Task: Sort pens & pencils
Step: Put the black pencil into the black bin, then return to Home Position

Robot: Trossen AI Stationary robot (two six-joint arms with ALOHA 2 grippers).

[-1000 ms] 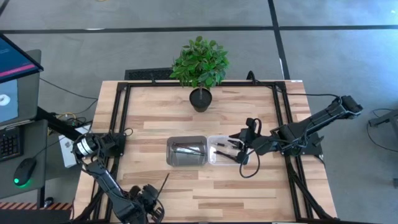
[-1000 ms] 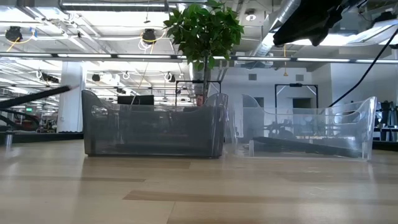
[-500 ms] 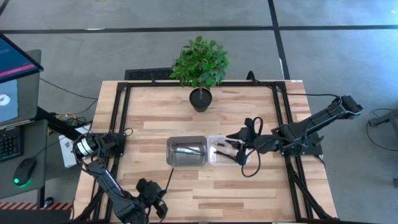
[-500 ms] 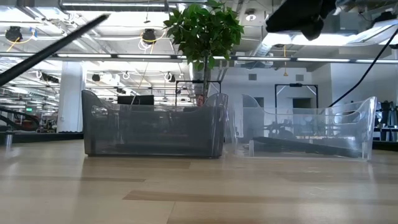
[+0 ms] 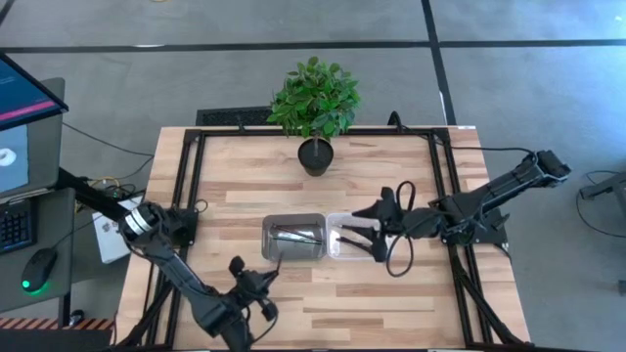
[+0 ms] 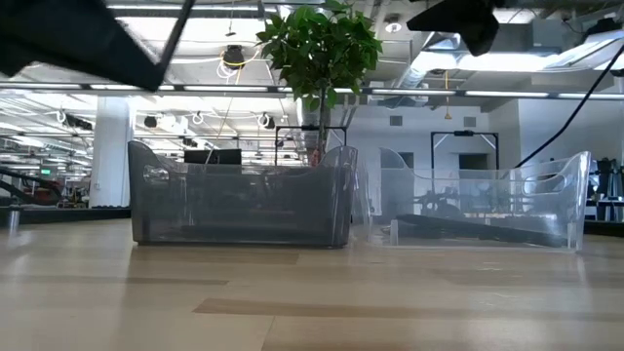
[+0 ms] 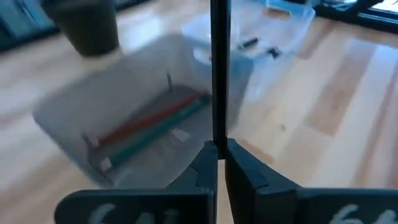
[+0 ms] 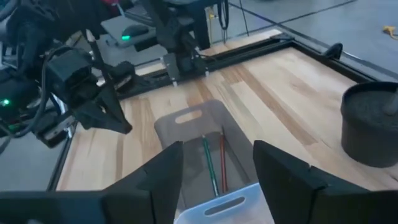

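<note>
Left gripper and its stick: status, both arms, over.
Left gripper shut on a thin dark stick, near the grey bin. Right gripper open over the clear bin. Nothing in the way.

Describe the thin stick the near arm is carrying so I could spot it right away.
Start at the potted plant, then come down past the grey bin toward the table's near edge. There the left gripper pinches a thin dark pencil pointing up at the bin, the only stick outside the bins.
</note>
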